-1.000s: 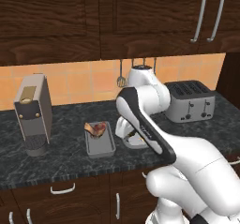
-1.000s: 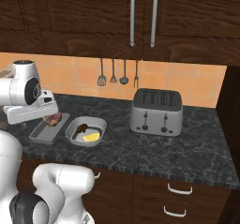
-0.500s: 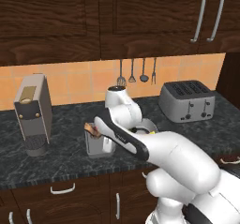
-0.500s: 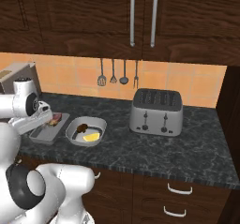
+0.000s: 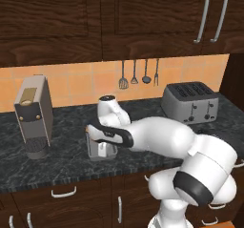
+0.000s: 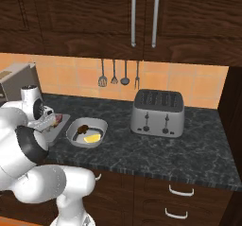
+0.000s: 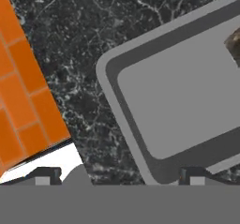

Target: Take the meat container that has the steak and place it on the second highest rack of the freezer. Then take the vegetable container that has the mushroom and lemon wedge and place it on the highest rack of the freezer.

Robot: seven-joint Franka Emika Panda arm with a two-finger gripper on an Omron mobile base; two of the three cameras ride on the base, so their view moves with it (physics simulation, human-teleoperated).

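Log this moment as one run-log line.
phase: reaching for meat container | gripper: open, low over its rim, nothing held | vegetable container: on counter, untouched

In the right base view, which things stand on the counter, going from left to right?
Coffee machine → meat container → vegetable container holding the mushroom and lemon wedge → toaster.

Brightness: even, moderate rendered light, nothing blown out.
Shadows: soft dimness under the dark wood cabinets (image 5: 95, 22); tiled wall (image 6: 189, 83) glows warm orange below.
Glare: mild sheen on the white arm (image 5: 162, 136); dark counter (image 6: 156, 149) stays matte.
Sharpness: base views crisp; hand view close and slightly soft, pixelated along the grey tray (image 7: 178, 101) edges.
Distortion: none noticeable.
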